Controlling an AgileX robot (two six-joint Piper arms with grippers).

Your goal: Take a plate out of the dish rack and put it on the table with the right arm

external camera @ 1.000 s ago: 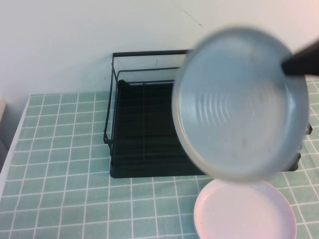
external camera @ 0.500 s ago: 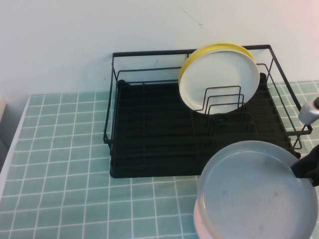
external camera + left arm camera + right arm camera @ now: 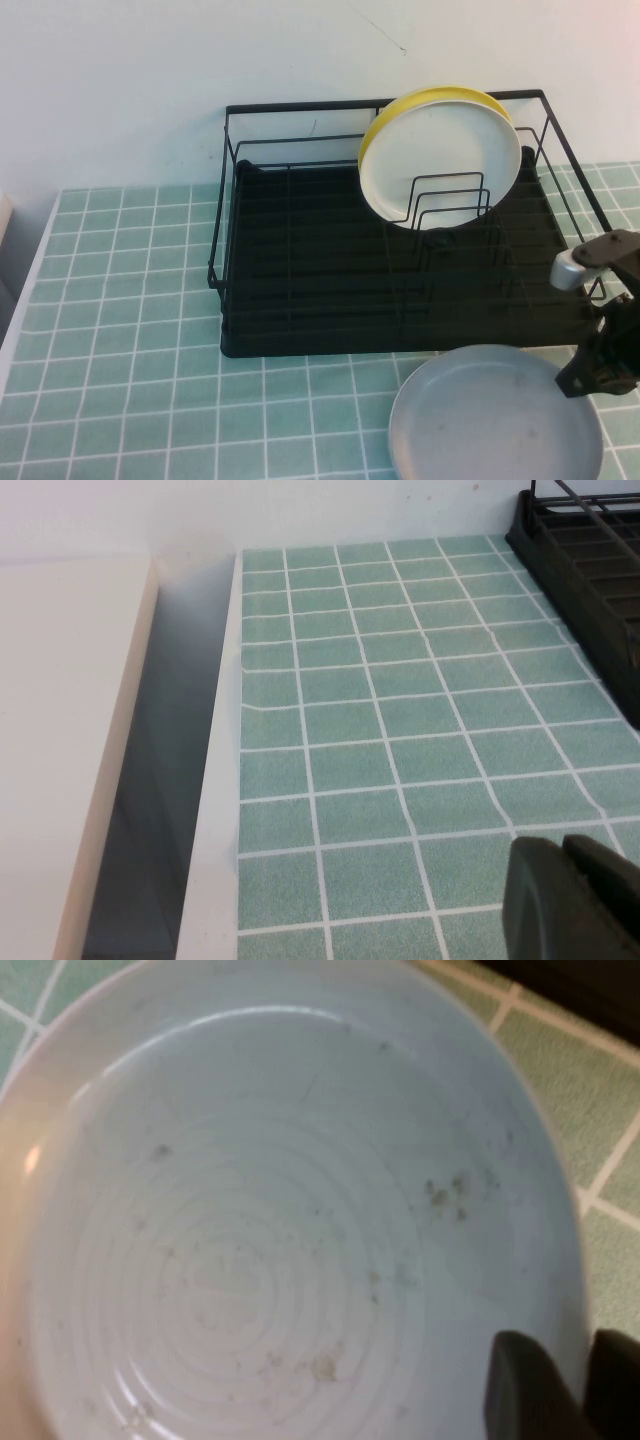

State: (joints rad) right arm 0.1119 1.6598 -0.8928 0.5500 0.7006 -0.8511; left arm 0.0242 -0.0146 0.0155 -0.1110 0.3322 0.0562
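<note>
High view shows the plate (image 3: 495, 415), round and light grey, lying flat at the near right of the table (image 3: 130, 330), just in front of the dish rack (image 3: 300, 270). No pink plate can be seen under it from this view. The right gripper (image 3: 590, 375) is at the plate's right edge, below the silver-grey link of the right arm (image 3: 585, 265). Whether its black fingers grip the rim or have let go, I cannot tell from this view.

In the rack, right of its centre, a white plate (image 3: 445, 160) stands upright in the wire loops (image 3: 450, 200), and a yellow plate (image 3: 400, 110) stands directly behind it, only its rim showing.

Right wrist view looks down into the grey plate (image 3: 280, 1230), with its faint rings and small dark specks; two dark fingertips (image 3: 525, 1395) are at its rim, close together, and the contact itself is not clear. A pale pinkish edge (image 3: 18, 1160) shows along one side of the plate.

Left wrist view shows the left gripper (image 3: 570, 900) over bare green tiles, well left of the rack; its fingers look almost closed and hold nothing.
</note>
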